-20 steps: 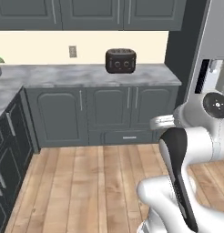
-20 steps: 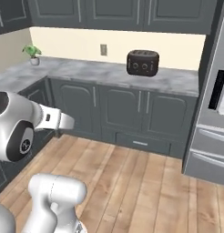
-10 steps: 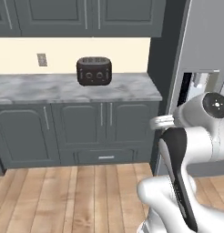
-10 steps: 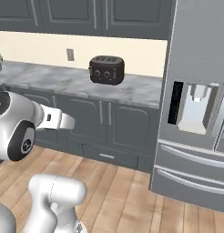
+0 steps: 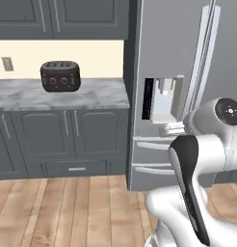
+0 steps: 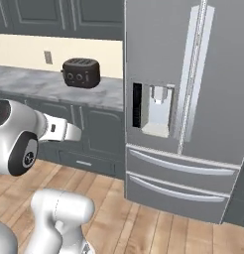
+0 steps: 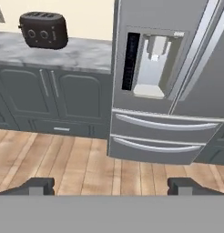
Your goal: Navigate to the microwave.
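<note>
Base swung rightward, fridge (image 5: 188, 87) now ahead, toaster (image 5: 60, 75) left, no legible writing

Black toaster (image 5: 60, 75), silver-grey fridge (image 5: 180, 72)

The arm (image 5: 197, 159) is built of glossy white, rounded shells with a dark grey-black band running down one link and a dark round joint cap (image 5: 228, 110) marked with a small pale emblem; its two finger tips (image 7: 37, 185) are small dark grey blocks
</note>
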